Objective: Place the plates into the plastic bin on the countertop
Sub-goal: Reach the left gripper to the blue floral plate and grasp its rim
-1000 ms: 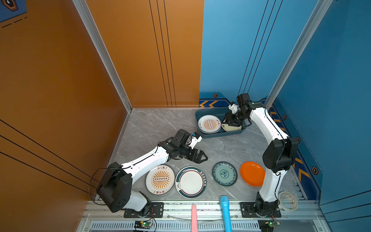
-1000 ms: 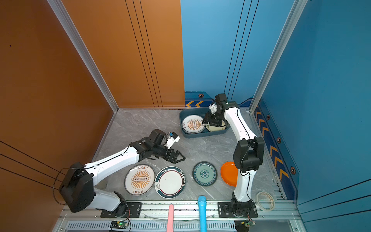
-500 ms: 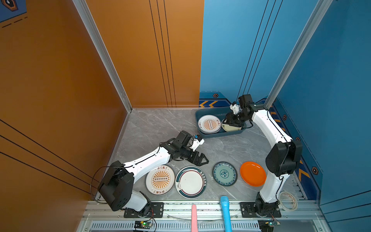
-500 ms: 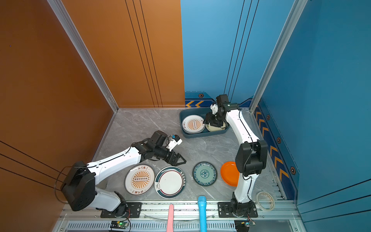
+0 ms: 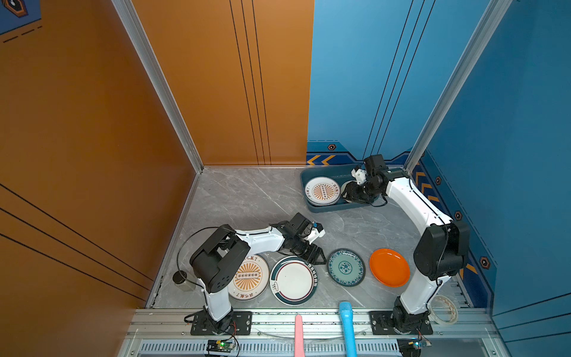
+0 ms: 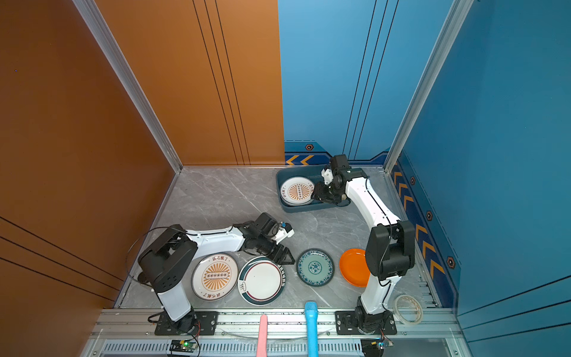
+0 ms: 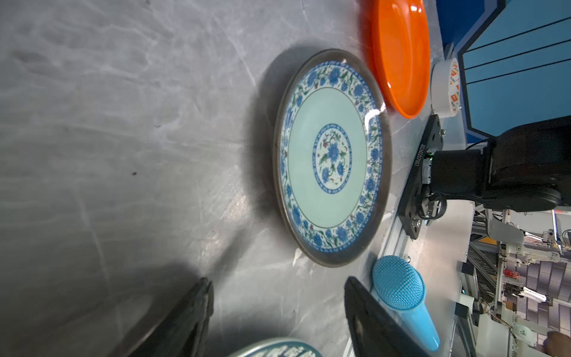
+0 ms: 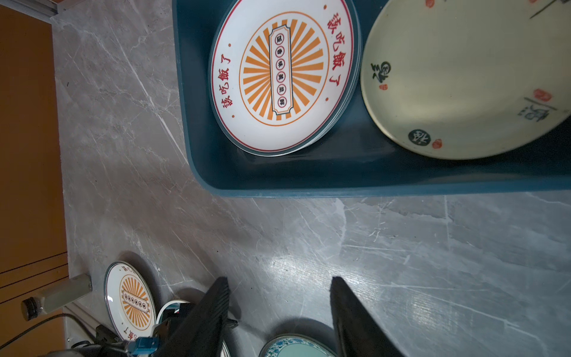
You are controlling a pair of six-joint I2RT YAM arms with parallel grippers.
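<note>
"Four plates lie in a row along the near edge of the countertop (image 5: 247, 197) in both top views: from the left, a loose sunburst plate (image 5: 247, 278), a teal-rimmed plate (image 5: 293, 281), a blue floral plate (image 5: 346, 267) and a plain orange plate (image 5: 389, 267)."

"And the plastic bin (image 5: 327, 209)?"

"Far right, near the back wall. From above it shows a stacked sunburst plate (image 5: 323, 191); the right gripper (image 5: 349, 194) hangs over its right half and hides most of what lies there."

"The right wrist view fills that in: a cream calligraphy plate (image 8: 463, 77) beside the stacked sunburst plate, whose layered rims show underneath. The jaws stand well apart, nothing between them."

"And the left gripper (image 5: 316, 261)?"

"At the teal-rimmed plate's far rim. The left wrist view shows its fingers (image 7: 191, 318) parted, gripping nothing, that rim close by, and a tape roll (image 7: 445, 86) beyond the plain orange plate."
</note>
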